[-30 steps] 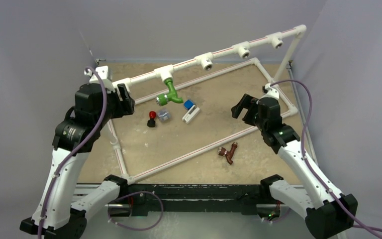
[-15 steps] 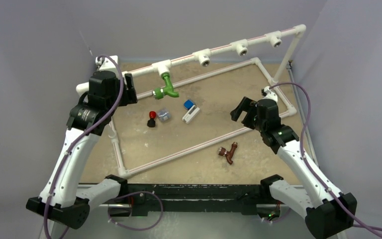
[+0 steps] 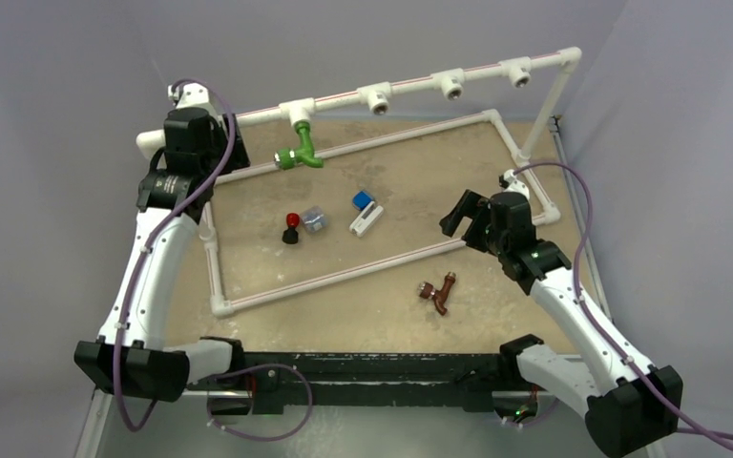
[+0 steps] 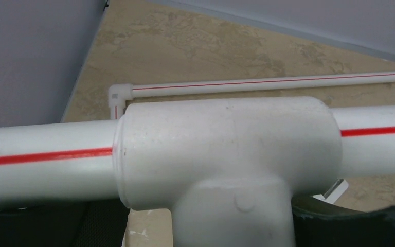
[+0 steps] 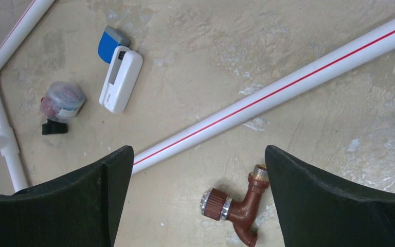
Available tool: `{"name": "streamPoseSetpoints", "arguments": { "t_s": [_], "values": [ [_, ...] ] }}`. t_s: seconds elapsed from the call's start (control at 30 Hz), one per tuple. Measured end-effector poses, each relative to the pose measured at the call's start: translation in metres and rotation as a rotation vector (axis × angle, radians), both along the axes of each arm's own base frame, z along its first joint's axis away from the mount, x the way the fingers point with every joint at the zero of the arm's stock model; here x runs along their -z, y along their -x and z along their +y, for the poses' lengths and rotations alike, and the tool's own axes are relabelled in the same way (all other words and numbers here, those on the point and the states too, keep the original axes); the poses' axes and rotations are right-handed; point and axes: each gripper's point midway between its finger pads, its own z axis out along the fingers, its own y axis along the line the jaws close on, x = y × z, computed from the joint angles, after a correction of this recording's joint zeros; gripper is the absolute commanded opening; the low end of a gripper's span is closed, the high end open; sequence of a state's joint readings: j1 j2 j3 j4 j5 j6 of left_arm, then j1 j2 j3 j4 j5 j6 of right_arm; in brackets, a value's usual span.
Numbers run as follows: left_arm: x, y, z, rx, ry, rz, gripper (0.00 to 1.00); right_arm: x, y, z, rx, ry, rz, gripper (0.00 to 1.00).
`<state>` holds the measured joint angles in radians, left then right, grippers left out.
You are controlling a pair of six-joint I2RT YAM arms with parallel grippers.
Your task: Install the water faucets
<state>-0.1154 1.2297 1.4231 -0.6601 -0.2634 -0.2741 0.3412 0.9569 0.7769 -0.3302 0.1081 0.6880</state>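
**Pipe frame shifted toward 10 o'clock; one faucet mounted, one loose**

Since a second ago, the green faucet [image 3: 298, 153] has travelled up and toward 10 o'clock with the pipe frame [image 3: 344, 270], which has moved with the left arm. The frame's near corner has drawn away from the arm bases.

The green faucet hangs from the second-from-left socket of the top rail, at 11 o'clock on the table [image 3: 363, 324], spout turned down. The reddish-brown faucet [image 3: 437, 292] lies on its side at 5 o'clock, outside the frame's near rail and not touching it.

The right gripper [image 3: 460, 215] hovers at 1 o'clock from the reddish-brown faucet, jaws spread wide and holding nothing. In its wrist view, that faucet lies on the table below and between the two fingers.

The left gripper [image 3: 218, 143] sits at the left end of the top rail. In its wrist view, a white tee fitting [image 4: 226, 149] fills the picture, its stem running down between the fingers. I cannot tell whether the jaws clamp it.

Inside the frame, near the table's middle, lie a red-and-black knob [image 3: 291, 227], a small clear piece [image 3: 314, 220] just beside it at 2 o'clock, and a blue-white block [image 3: 366, 215] further toward 3 o'clock.
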Motion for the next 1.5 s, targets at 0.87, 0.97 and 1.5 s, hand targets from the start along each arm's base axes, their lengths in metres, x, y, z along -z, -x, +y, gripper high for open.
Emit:
{"name": "streamPoseSetpoints", "arguments": {
  "t_s": [0.87, 0.97, 1.5],
  "values": [
    [-0.083, 0.02, 0.005, 0.072, 0.189, -0.195, 0.66, -0.181, -0.077, 0.013, 0.096, -0.124, -0.339, 0.95],
    [-0.099, 0.034, -0.01, 0.143, 0.228, -0.241, 0.66, -0.202, -0.086, 0.017, 0.116, -0.182, -0.379, 0.94],
    [-0.15, -0.001, -0.037, 0.324, 0.258, -0.43, 0.66, -0.213, -0.156, 0.01, 0.286, -0.456, -0.409, 0.9]
  ]
}}
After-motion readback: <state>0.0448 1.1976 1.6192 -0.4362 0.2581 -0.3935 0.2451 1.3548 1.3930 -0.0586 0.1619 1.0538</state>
